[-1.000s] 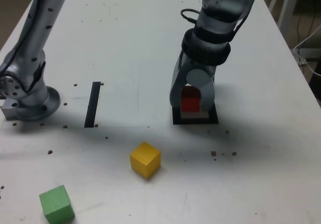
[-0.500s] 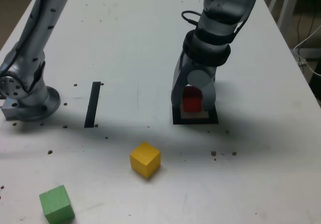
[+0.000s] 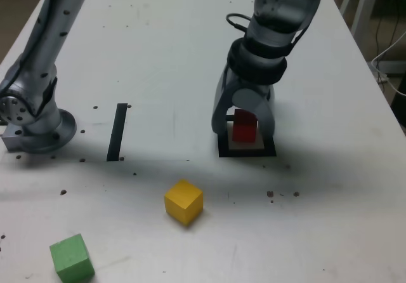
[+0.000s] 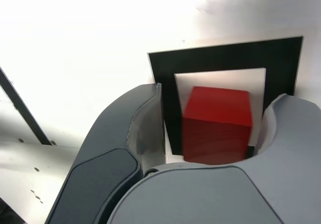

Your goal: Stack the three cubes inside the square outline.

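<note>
While the pincer (image 3: 243, 129) stands apart around the red cube (image 3: 244, 126), the yellow cube (image 3: 184, 202) sits lower center.

2 claw (image 4: 213, 126) sides flanking red cube (image 4: 217, 126), open table (image 3: 330, 219) around yellow cube (image 3: 184, 202)

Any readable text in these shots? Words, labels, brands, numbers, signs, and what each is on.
None readable.
Arm links and gripper: no lettering to be made out.
Red cube, yellow cube, green cube: plain faces as far as visible.
Square outline and straight black strip: marks only, no characters.
</note>
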`<state>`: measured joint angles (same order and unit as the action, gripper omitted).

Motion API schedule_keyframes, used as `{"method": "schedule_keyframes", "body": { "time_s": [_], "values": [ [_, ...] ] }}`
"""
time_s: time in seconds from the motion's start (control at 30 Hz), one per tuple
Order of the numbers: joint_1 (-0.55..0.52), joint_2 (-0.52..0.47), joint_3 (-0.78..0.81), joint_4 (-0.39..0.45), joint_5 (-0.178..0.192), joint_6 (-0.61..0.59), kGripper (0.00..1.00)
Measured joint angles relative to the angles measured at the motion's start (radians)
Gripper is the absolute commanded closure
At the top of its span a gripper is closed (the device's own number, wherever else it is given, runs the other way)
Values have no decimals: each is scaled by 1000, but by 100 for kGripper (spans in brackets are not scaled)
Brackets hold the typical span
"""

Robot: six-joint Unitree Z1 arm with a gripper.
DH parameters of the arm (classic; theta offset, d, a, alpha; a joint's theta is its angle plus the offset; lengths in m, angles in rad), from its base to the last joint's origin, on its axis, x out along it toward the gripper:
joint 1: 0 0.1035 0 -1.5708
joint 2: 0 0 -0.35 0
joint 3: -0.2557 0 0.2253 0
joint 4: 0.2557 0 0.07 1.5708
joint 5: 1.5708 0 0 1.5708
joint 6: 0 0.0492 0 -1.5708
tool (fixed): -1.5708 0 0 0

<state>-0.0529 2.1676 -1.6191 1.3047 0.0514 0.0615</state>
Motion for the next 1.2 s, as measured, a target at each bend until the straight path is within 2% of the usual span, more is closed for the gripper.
{"method": "schedule_keyframes", "body": {
  "time_s": [0.3, 0.57, 0.77, 1.2],
  "values": [
    [-23, -96, 32, 30, 76, -3, 1],
    [-149, -164, 46, 81, 95, 30, 0],
    [-262, -215, 104, 90, 79, 39, 1],
    [-473, -276, 237, 26, -1, 26, 1]
  ]
}}
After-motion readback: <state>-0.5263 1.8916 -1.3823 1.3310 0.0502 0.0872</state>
